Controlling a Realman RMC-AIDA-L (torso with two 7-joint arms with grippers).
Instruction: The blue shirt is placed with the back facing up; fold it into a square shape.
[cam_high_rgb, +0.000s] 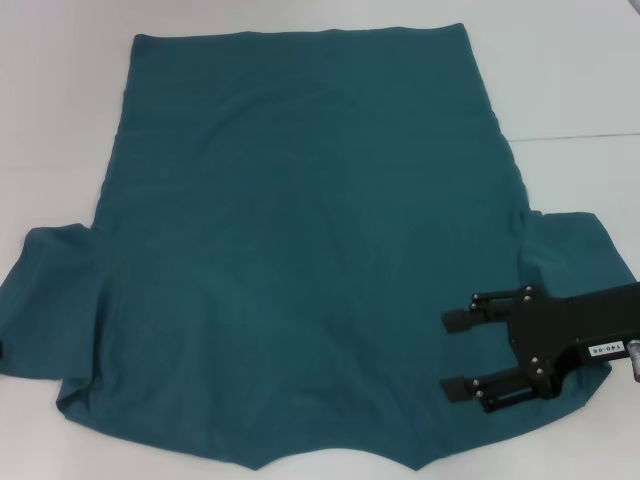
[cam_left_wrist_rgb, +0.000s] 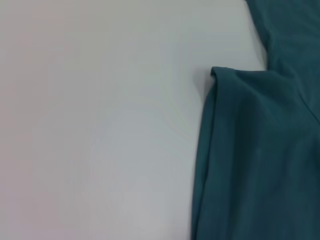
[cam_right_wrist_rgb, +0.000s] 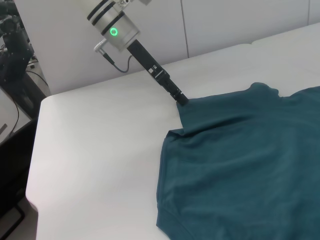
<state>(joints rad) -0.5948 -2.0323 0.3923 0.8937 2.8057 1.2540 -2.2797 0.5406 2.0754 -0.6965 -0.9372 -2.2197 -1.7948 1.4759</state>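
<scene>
Blue shirt (cam_high_rgb: 300, 230) flat, collar edge in full view — right gripper (cam_high_rgb: 458, 355) fingers apart above it; left gripper (cam_right_wrist_rgb: 181, 99) fingers indiscernible.

Blue shirt (cam_high_rgb: 300, 230): matte soft knit; table (cam_high_rgb: 60, 120): smooth.

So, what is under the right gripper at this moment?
Under the right gripper lies the blue shirt, near its right sleeve, spread flat on the white table. Its fingers are open above the fabric. The cloth directly beneath the black gripper body is hidden.
</scene>
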